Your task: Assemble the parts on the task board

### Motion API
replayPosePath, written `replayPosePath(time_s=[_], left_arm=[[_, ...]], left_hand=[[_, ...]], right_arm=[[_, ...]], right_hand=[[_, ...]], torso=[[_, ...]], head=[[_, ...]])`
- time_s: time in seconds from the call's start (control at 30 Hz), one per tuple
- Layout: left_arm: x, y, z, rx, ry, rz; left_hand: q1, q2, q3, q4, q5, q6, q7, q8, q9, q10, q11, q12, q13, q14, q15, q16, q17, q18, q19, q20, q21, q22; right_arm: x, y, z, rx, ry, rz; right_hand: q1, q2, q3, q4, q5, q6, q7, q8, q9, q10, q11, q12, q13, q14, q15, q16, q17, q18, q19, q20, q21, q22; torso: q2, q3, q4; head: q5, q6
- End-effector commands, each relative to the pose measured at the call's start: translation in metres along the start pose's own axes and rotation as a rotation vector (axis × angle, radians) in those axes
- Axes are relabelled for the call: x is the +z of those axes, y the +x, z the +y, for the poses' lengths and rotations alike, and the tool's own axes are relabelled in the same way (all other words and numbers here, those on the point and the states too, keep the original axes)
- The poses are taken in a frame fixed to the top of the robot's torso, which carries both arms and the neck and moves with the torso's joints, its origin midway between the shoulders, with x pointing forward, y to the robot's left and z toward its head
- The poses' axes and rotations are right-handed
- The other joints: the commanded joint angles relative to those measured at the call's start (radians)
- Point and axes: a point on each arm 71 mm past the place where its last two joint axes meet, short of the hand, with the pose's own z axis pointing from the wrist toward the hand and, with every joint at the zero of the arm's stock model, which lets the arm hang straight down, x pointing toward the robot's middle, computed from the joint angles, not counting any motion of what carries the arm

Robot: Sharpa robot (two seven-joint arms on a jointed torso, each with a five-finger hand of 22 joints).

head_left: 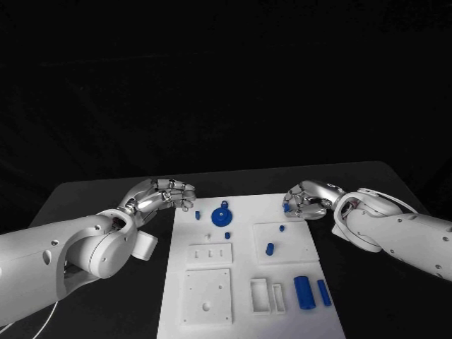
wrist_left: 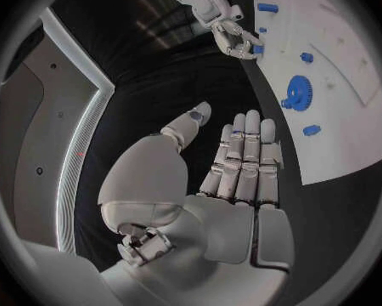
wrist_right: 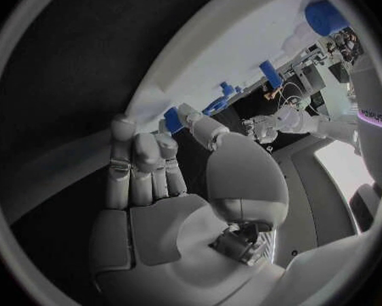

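Head view shows the black table (head_left: 104, 194) as the largest thing, with the white task board (head_left: 241, 279) lying along its middle. Every place below is given from that board.

Left arm (head_left: 53, 258) comes in beside the board's left edge, and the left hand (head_left: 165, 194) hovers just off the board's far left corner. In the left wrist view its fingers (wrist_left: 242, 160) lie straight and side by side with the thumb spread away, and it holds nothing.

Right arm (head_left: 414, 240) reaches in from the board's right side. The right hand (head_left: 309, 200) sits at the board's far right corner, its fingers curled around a small blue part (head_left: 286, 205) at that corner. In the right wrist view the thumb tip and a fingertip meet at this blue piece (wrist_right: 173, 119), so the hand appears to pinch it, though I cannot tell if it is lifted off the board.

On the board, a round blue gear (head_left: 223, 213) lies near the far edge. Two blue cylinders (head_left: 304, 292) lie side by side near the board's near right corner. A blue peg (head_left: 270, 248) stands near the board's middle, and a smaller blue peg (head_left: 198, 215) sits just left of the gear.
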Motion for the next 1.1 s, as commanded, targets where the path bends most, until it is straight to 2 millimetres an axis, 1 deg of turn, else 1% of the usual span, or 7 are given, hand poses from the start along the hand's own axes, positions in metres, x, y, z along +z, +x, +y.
replayPosePath(time_s=[0.03,0.17,0.3,0.6,0.77,0.87,1.1], left_arm=[[0.0,0.004,0.001,-0.009,-0.025,0.05],[0.001,0.007,0.004,0.016,-0.065,0.071],[0.003,0.015,0.011,0.013,-0.173,0.142],[0.02,0.031,0.015,0.052,-0.287,0.188],[0.032,0.038,0.016,0.084,-0.327,0.177],[0.035,0.04,0.017,0.096,-0.35,0.169],[0.04,0.046,0.019,0.099,-0.387,0.151]], left_hand=[[-0.012,0.008,-0.002,0.007,-0.004,0.026,-0.008,0.011,0.002,0.023,-0.008,0.012,0.003,0.019,-0.004,0.013,0.006,0.017,0.018,-0.005,0.011,0.016],[-0.043,0.012,-0.01,0.021,-0.015,0.066,-0.022,0.02,0.0,0.066,-0.027,0.029,0.009,0.059,-0.025,0.04,0.02,0.02,0.054,-0.024,0.034,0.02],[-0.071,0.012,-0.022,0.038,-0.027,0.097,-0.034,0.021,-0.004,0.144,-0.064,0.067,0.029,0.128,-0.063,0.091,0.053,0.029,0.112,-0.052,0.077,0.023],[-0.156,-0.023,-0.039,0.111,-0.074,0.1,-0.035,-0.004,-0.022,0.193,-0.09,0.115,0.062,0.158,-0.096,0.162,0.109,0.023,0.144,-0.09,0.13,0.023],[-0.168,-0.026,-0.041,0.129,-0.076,0.107,-0.039,-0.008,-0.025,0.2,-0.096,0.139,0.077,0.162,-0.106,0.19,0.128,0.02,0.15,-0.102,0.15,0.023],[-0.199,-0.021,-0.054,0.173,-0.084,0.133,-0.056,-0.008,-0.028,0.218,-0.118,0.219,0.121,0.178,-0.14,0.277,0.18,0.023,0.177,-0.133,0.211,0.023],[-0.235,-0.034,-0.08,0.221,-0.088,0.164,-0.074,-0.007,-0.028,0.222,-0.137,0.331,0.183,0.202,-0.169,0.358,0.215,0.023,0.197,-0.163,0.278,0.023]], right_arm=[[-0.001,-0.002,0.004,-0.047,0.023,-0.037],[0.002,-0.011,0.017,-0.069,0.023,-0.054],[0.007,-0.018,0.033,-0.1,0.014,-0.058],[0.02,-0.017,0.082,-0.15,-0.04,-0.029],[0.024,-0.012,0.107,-0.165,-0.074,-0.024],[0.028,-0.007,0.119,-0.164,-0.097,-0.008],[0.033,-0.001,0.138,-0.16,-0.13,0.011]], right_hand=[[0.007,-0.004,0.011,0.004,-0.002,0.032,0.023,0.012,0.017,0.0,-0.007,0.003,0.002,-0.002,-0.009,0.005,0.002,0.045,0.005,-0.004,0.008,0.02],[-0.003,-0.017,0.006,0.006,0.002,0.034,0.022,0.014,0.02,0.002,-0.008,0.005,0.004,-0.002,-0.01,0.006,0.004,0.045,0.007,-0.004,0.011,0.02],[-0.008,-0.024,0.003,0.006,0.002,0.036,0.021,0.015,0.021,0.004,-0.009,0.006,0.005,-0.001,-0.011,0.007,0.006,0.045,0.009,-0.005,0.013,0.02],[-0.013,-0.037,0.001,0.01,0.0,0.04,0.018,0.017,0.025,0.007,-0.011,0.007,0.007,-0.001,-0.013,0.008,0.007,0.045,0.011,-0.007,0.015,0.02],[-0.012,-0.044,0.002,0.009,0.0,0.041,0.018,0.018,0.026,0.008,-0.012,0.008,0.007,-0.001,-0.014,0.008,0.007,0.045,0.011,-0.008,0.015,0.019],[-0.011,-0.051,0.002,0.008,0.0,0.042,0.017,0.018,0.027,0.008,-0.012,0.008,0.008,-0.001,-0.015,0.008,0.008,0.045,0.011,-0.009,0.016,0.019],[-0.009,-0.05,0.005,0.01,0.001,0.042,0.017,0.019,0.027,0.009,-0.013,0.008,0.008,-0.001,-0.015,0.008,0.008,0.045,0.012,-0.009,0.016,0.019]], torso=[[-0.001,-0.0006,-0.0014],[-0.002,-0.0001,-0.0036],[-0.009,-0.0035,-0.0068],[-0.025,-0.0063,-0.017],[-0.039,-0.0119,-0.0175],[-0.046,-0.0134,-0.0183],[-0.054,-0.0137,-0.0165]], head=[[0.0,0.005],[0.004,0.008],[0.004,0.011],[0.024,0.012],[0.036,0.01],[0.043,0.007],[0.053,0.003]])
